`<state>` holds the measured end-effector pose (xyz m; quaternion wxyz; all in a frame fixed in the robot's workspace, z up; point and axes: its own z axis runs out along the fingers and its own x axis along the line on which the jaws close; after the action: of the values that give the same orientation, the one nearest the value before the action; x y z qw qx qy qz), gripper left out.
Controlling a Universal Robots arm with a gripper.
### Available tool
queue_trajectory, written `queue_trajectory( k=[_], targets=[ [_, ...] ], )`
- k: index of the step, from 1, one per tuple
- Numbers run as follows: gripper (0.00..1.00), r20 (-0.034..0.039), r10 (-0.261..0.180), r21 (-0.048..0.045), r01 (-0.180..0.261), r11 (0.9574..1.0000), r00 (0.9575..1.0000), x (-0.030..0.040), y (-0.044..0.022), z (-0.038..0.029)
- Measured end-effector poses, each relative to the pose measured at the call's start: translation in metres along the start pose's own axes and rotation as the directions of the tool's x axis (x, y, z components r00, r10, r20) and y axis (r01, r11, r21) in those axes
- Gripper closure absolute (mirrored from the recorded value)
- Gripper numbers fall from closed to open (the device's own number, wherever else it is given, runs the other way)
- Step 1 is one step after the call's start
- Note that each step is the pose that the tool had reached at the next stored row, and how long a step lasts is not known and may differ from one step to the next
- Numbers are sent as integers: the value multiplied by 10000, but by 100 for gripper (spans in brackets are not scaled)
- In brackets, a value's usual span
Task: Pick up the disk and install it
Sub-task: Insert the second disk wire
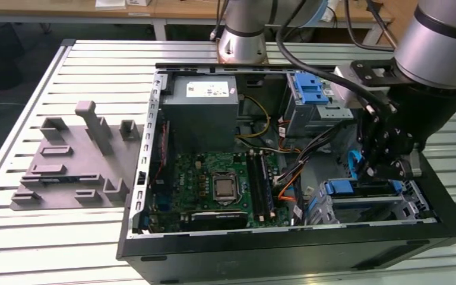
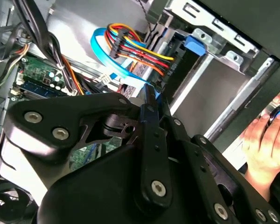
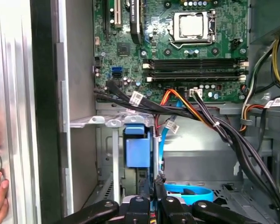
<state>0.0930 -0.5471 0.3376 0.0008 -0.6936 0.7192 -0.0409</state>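
Black gripper (image 2: 149,103) linkage lies closest to the lens in both wrist views. The jaws are drawn together, and a thin blue edge shows between their tips in the second wrist view. Whether that edge is gripped, and what it belongs to, cannot be established.

In the exterior view the arm reaches down into the open computer case (image 1: 145,178) at the exterior view's right, near side, over the drive cage (image 3: 107,122). The disk (image 3: 134,150) appears to stand in that cage, the blue end of its bracket facing the first wrist camera just beyond the jaw tips. How deeply it is seated is hidden.

Judgement: the step in hand is seating the disk in the cage.

- Travel should run along the cage rails. Any tilt would likely bind the bracket against the metal walls.
- A flat blue data cable (image 2: 102,49) loops just beside the jaws, and a coloured wire bundle (image 2: 140,46) hangs across the cage mouth. Both should be kept clear of the slot.
- Pressure ought to be gentle and even, because the plastic bracket will flex before the metal does.
- The motherboard (image 1: 220,181) lies near, to the exterior view's left of the cage, so sideways drift is undesirable.

A person's hand (image 2: 263,140) rests at the outer side of the case, near the working area. This is a hazard.
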Motion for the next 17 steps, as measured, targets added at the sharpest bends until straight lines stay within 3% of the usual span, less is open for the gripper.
queue_trajectory(
  k=[17],
  targets=[
    [84,15,0,-1,0,10000,10000,23,-10,48]
  ],
)
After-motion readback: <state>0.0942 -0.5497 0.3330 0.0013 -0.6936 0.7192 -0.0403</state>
